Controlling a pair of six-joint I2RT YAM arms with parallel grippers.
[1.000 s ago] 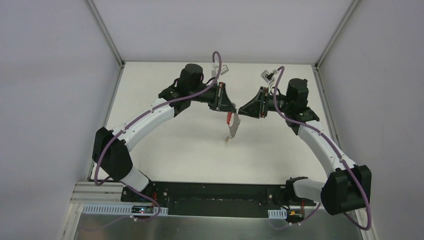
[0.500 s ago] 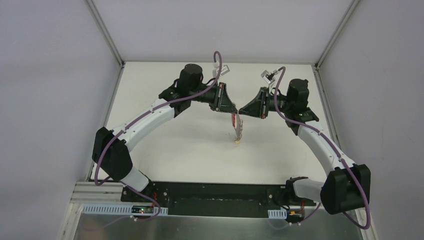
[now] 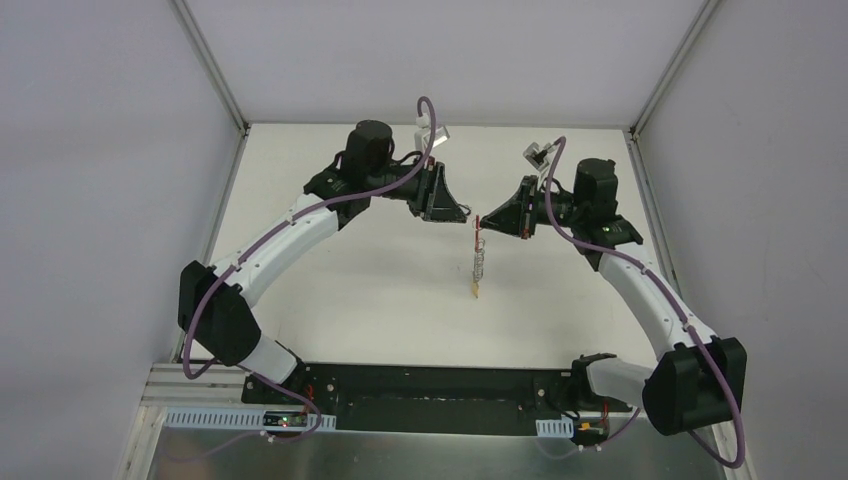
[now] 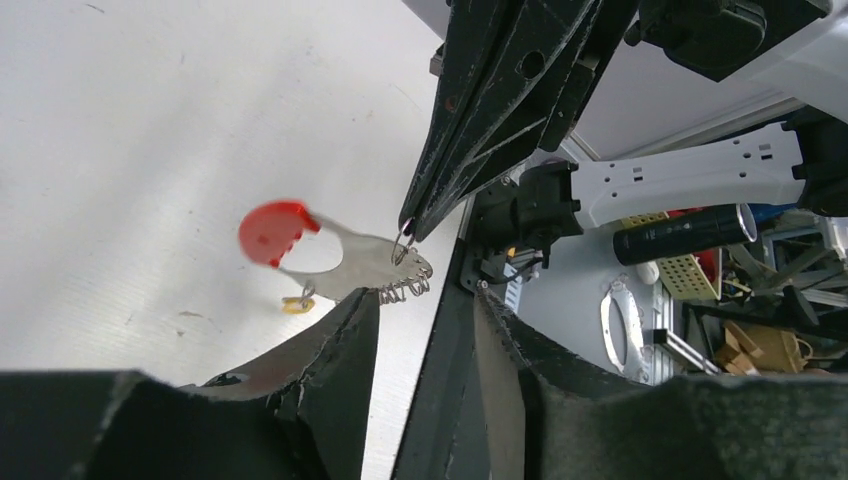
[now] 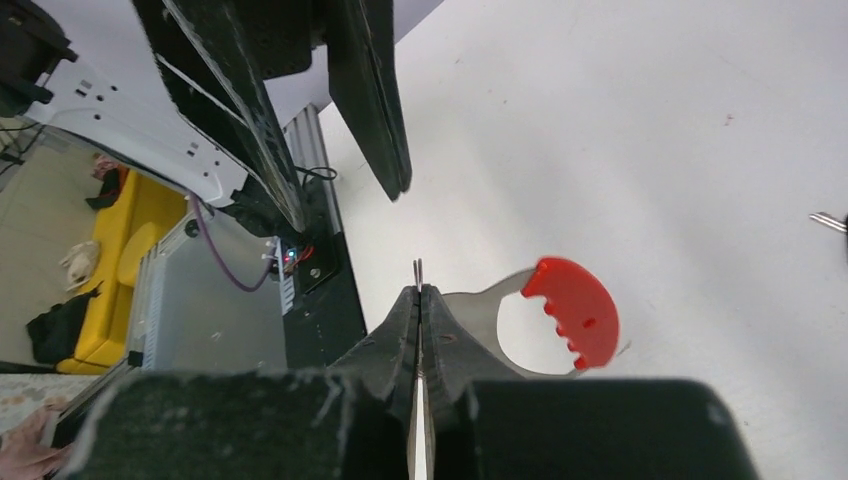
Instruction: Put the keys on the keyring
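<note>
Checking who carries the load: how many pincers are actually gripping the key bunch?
1. The right pincer is shut on the top of the hanging bunch of silver metal keys with its red-and-grey strap. The left pincer stands open just beside it, gripping nothing.

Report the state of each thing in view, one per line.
Bunch of small silver metal keys with red-and-grey strap: hanging down, held at its top end.
Left black two-finger hand: open, empty, apart from the bunch.
Right black two-finger hand: shut, pinching the bunch.
</note>
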